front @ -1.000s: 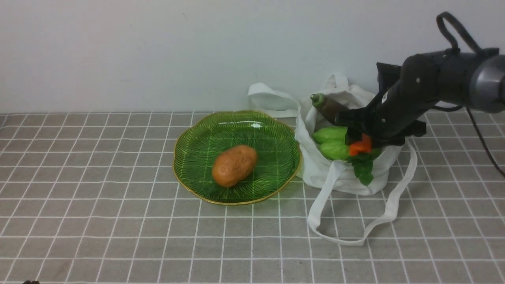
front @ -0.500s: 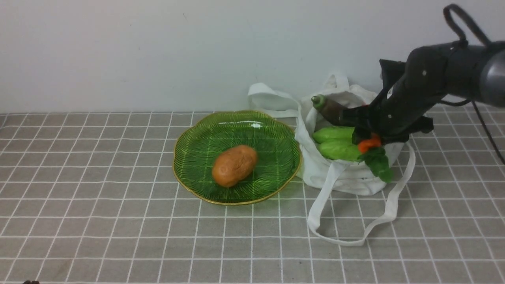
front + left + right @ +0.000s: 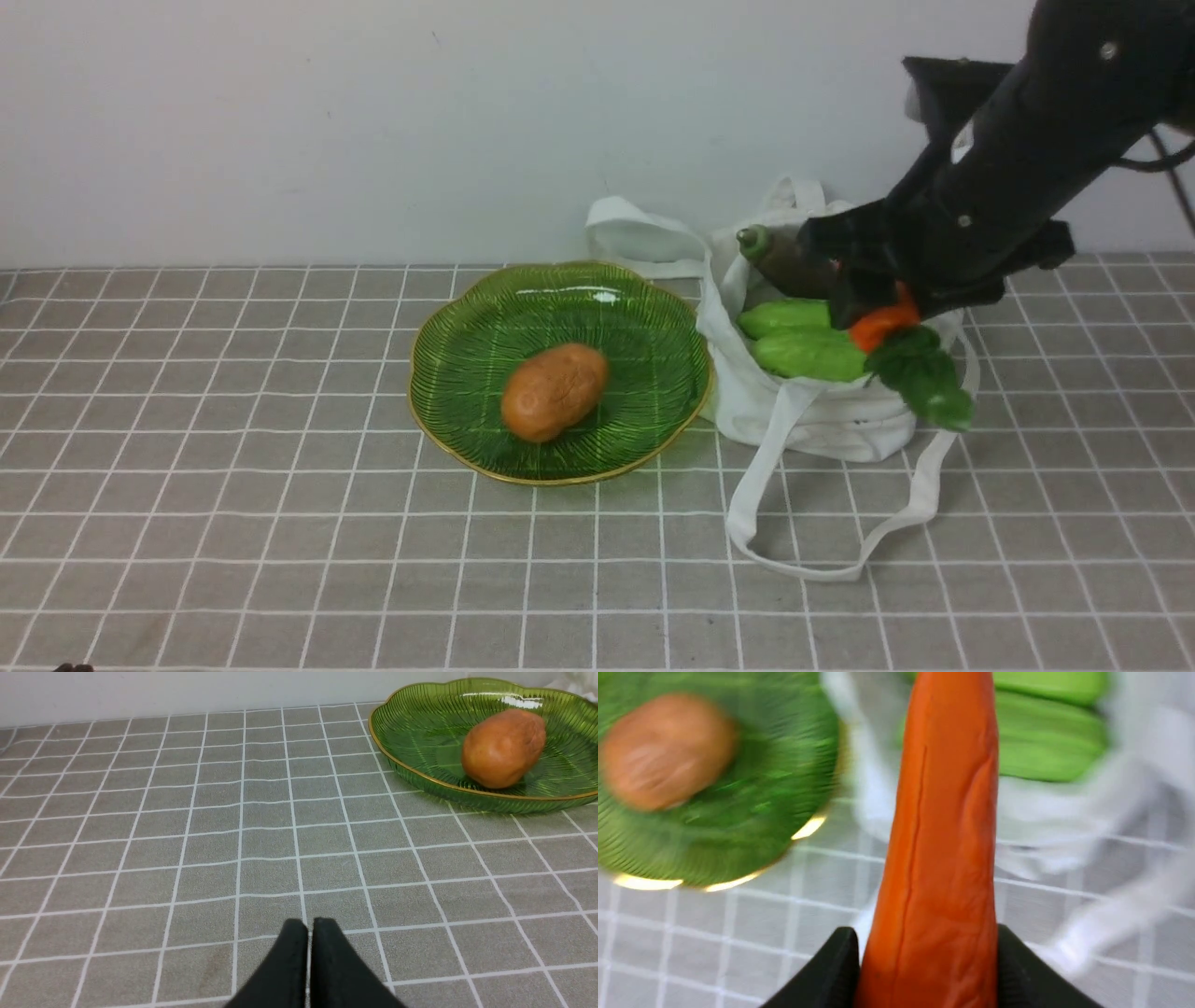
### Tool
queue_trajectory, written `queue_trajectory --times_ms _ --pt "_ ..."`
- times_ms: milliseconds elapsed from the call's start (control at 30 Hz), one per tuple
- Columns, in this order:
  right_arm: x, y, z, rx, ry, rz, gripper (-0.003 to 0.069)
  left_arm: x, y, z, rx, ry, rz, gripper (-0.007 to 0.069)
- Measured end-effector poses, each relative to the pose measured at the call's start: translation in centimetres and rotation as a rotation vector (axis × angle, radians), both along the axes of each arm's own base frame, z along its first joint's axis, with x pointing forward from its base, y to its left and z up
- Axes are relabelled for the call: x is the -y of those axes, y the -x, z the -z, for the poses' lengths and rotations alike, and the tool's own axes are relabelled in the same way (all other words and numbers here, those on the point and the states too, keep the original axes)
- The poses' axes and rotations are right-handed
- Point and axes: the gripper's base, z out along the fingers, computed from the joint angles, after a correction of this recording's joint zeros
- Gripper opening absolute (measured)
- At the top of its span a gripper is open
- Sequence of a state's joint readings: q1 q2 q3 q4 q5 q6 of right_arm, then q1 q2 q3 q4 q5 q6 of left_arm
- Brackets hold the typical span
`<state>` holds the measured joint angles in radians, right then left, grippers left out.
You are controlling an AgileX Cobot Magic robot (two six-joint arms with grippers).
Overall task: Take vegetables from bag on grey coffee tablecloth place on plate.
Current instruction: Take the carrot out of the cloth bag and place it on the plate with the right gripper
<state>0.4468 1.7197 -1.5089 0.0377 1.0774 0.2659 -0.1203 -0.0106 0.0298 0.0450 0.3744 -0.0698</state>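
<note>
Over at the right, the robot's right pincer (image 3: 927,956) is gripping the orange carrot (image 3: 882,322), its two jaws standing partway apart with the carrot's body squeezed between them. It is holding the carrot just above the front of the white bag (image 3: 840,420), and the carrot's green leaves (image 3: 920,373) are hanging down toward the front. In the bag's mouth two pale green cucumbers (image 3: 808,341) are lying side by side, and behind them a dark eggplant (image 3: 794,261) is resting with its green cap pointing toward the plate. One long strap (image 3: 920,495) is looping forward over the grey checked tablecloth (image 3: 280,467). The green plate (image 3: 644,392) with its gold rim is sitting just beside the bag, to its left, and is carrying a lumpy brown-orange vegetable (image 3: 555,392). Away to the left, the other arm's left pincer (image 3: 310,926) is pointing over the tablecloth, its dark tips practically together, with nothing between them.
</note>
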Motion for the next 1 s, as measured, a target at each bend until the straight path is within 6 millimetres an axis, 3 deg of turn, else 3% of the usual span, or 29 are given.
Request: queue_trajectory --times_ms 100,133,167,233,300,333,500,633,867,1000 --pt "-3.7 0.6 0.5 0.077 -0.019 -0.141 0.0313 0.0 0.0 0.0 0.000 0.000 0.000 -0.0005" --pt "-4.0 0.6 0.7 0.081 -0.019 -0.150 0.0313 0.0 0.0 0.0 0.000 0.000 0.000 -0.0005" --pt "-6.1 0.4 1.5 0.131 -0.048 -0.193 0.0313 0.0 0.0 0.0 0.000 0.000 0.000 -0.0005" --pt "-7.1 0.1 2.4 0.146 -0.064 -0.198 0.0313 0.0 0.0 0.0 0.000 0.000 0.000 -0.0005" --pt "-8.6 -1.3 4.8 0.178 -0.118 -0.157 0.0313 0.0 0.0 0.0 0.000 0.000 0.000 -0.0005" --pt "-8.7 -1.4 5.0 0.178 -0.122 -0.151 0.0313 0.0 0.0 0.0 0.000 0.000 0.000 -0.0005" --pt "-10.1 -4.0 10.5 0.166 -0.221 0.000 0.0313 0.0 0.0 0.0 0.000 0.000 0.000 -0.0005" --pt "-10.6 -4.8 13.4 0.157 -0.238 0.034 0.0313 0.0 0.0 0.0 0.000 0.000 0.000 -0.0005" --pt "-10.8 -5.0 14.3 0.160 -0.242 0.038 0.0315 0.0 0.0 0.0 0.000 0.000 0.000 -0.0005" --pt "-10.8 -5.1 14.2 0.166 -0.248 0.040 0.0396 0.0 0.0 0.0 0.000 0.000 0.000 -0.0005"
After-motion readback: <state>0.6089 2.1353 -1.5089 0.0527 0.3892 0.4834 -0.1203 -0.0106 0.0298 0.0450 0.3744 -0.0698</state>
